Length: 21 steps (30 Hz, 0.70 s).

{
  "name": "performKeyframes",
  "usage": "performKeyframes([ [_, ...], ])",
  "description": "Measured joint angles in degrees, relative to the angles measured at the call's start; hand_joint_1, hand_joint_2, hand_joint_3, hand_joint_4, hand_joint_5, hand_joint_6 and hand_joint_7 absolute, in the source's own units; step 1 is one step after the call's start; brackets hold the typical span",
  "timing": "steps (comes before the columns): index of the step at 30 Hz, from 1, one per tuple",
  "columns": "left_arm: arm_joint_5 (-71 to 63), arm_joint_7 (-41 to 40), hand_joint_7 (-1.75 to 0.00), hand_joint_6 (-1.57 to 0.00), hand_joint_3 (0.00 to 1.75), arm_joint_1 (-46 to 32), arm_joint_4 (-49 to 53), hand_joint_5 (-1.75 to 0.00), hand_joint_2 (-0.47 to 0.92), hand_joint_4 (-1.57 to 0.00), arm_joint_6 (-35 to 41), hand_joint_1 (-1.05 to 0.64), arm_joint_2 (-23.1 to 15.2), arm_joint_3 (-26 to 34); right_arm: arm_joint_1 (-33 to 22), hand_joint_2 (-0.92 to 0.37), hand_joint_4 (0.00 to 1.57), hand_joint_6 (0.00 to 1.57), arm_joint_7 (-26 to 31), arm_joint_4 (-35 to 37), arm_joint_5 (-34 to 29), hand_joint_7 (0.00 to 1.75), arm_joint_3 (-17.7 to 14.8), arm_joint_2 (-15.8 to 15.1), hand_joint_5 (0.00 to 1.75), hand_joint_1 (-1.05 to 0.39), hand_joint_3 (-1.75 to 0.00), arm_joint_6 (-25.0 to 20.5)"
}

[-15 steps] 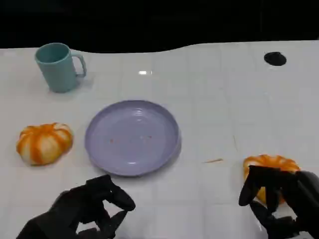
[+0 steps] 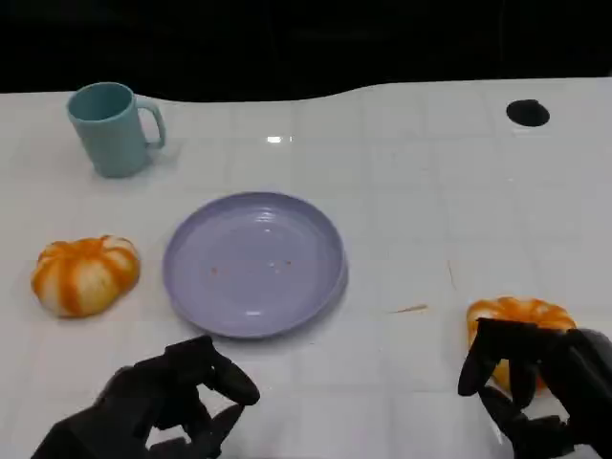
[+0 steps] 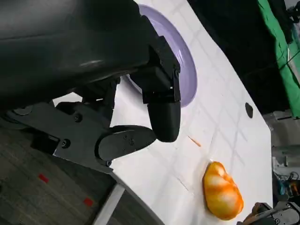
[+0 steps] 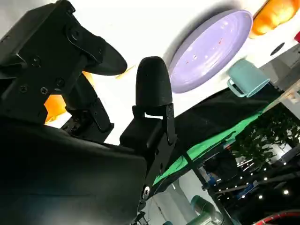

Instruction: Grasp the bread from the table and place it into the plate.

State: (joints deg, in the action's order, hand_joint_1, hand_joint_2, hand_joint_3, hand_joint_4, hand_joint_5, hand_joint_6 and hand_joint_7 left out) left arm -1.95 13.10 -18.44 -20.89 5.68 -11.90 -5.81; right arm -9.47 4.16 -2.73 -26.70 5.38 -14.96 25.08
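While right hand [image 2: 535, 387] fingers curl nearly closed in front of bread [image 2: 521, 320] near tabletop [image 2: 430, 210] front right edge, grip empty; left hand [image 2: 163, 402] loosely curled, holding nothing; plate [image 2: 253, 263] center.

Two bread pieces and one plate, all resting on the bench.
Plate [image 2: 253, 265]: round, lavender, upright, nothing in it, central. Bread [image 2: 85, 274]: orange-and-white ridged bun, just left of the plate, not touching. Second bread [image 2: 519, 314]: same type, well to the right, partly hidden behind black fingers.
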Motion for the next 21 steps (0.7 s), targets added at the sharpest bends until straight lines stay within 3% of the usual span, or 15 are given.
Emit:
performKeyframes([
  [9, 0.01, 0.00, -1.25, -0.64, 0.62, 0.00, 0.00, -1.75, 0.81, -0.64, 0.00, -0.25, -0.01, 0.00, 0.00, -0.23, 0.95, 0.87, 0.00, 0.00, 0.02, 1.30, 0.00, 0.00, 1.74, -0.04, -1.31, -0.12],
  [14, 0.01, 0.00, -1.25, -0.64, 0.62, 0.01, 0.00, -1.75, 0.81, -0.63, 0.01, -0.24, -0.01, 0.00, -0.12, -0.26, 0.87, 0.89, -0.48, -1.01, 0.59, 1.10, -0.01, 0.05, 1.70, -0.04, -1.22, -1.13],
  [21, 0.03, 0.25, -1.25, -0.65, 0.62, 0.01, 0.00, -1.75, 0.82, -0.64, 0.00, -0.25, -0.07, 0.01, -0.64, -0.30, 0.81, 0.89, -2.14, -6.54, -0.02, 0.79, -0.11, 0.01, 1.32, -0.17, -0.99, -6.77],
])
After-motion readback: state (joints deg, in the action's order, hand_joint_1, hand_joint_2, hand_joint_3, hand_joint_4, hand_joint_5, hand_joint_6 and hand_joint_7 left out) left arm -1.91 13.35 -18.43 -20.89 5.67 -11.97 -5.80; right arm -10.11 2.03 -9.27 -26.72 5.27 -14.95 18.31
